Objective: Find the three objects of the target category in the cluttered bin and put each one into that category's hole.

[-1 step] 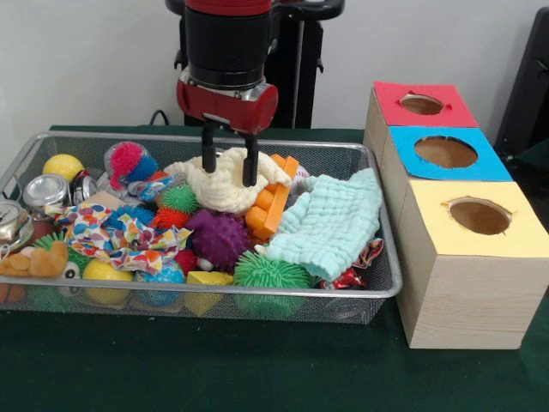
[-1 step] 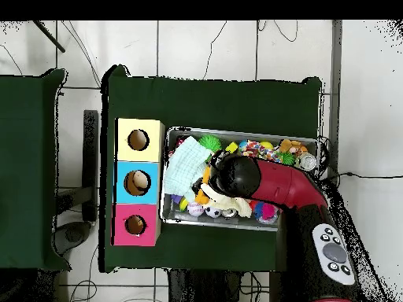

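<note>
My pincer point(image 1: 228, 168) stands open astride the cream cloth point(image 1: 225, 182) near the wire bin's point(image 1: 51, 142) far edge. I judge this the grasp step: next, close, lift clear, carry toward the boxes point(image 1: 467, 249).

arm point(image 2: 271, 182): covers bin's middle overhead | claw: hidden beneath it overhead | clock point(image 1: 9, 221): cut by front view's left edge | cream cloth point(image 1: 225, 180): behind claw's fingertips in front view
</note>
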`<state>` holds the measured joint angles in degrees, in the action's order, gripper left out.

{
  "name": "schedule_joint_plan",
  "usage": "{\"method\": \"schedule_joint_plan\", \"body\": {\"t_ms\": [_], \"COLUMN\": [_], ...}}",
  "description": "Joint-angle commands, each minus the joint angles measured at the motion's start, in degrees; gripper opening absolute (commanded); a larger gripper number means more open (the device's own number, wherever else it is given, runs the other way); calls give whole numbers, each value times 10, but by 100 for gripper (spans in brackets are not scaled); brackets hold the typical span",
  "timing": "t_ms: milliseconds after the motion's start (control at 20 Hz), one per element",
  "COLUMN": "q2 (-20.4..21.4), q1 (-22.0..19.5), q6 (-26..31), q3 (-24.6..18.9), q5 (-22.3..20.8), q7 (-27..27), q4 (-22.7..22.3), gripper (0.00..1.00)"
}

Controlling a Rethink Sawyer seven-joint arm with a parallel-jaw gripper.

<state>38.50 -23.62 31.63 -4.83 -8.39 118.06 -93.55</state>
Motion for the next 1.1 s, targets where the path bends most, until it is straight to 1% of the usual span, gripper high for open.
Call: {"method": "schedule_joint_plan", "body": {"t_ms": [50, 200, 500, 700, 800, 950, 1000, 1100], "q2": [-47, -54, -80, -88, -90, -100, -105, -103], "q1": [-32, -47, -69, -73, -73, -75, -77, -80], "q6": [60, 75, 138, 183, 201, 206, 213, 215], "q3": [-81, -95, -112, -111, -107, -103, -101, -97], "q5": [-36, -40, -41, -44, -49, -54, -54, -56], "q7": [-117, -124, -145, -144, -142, -135, -134, -131], "q4": [79, 93, 160, 215, 232, 243, 254, 256], "gripper": [100, 100, 100, 100, 100, 100, 100, 100]}}
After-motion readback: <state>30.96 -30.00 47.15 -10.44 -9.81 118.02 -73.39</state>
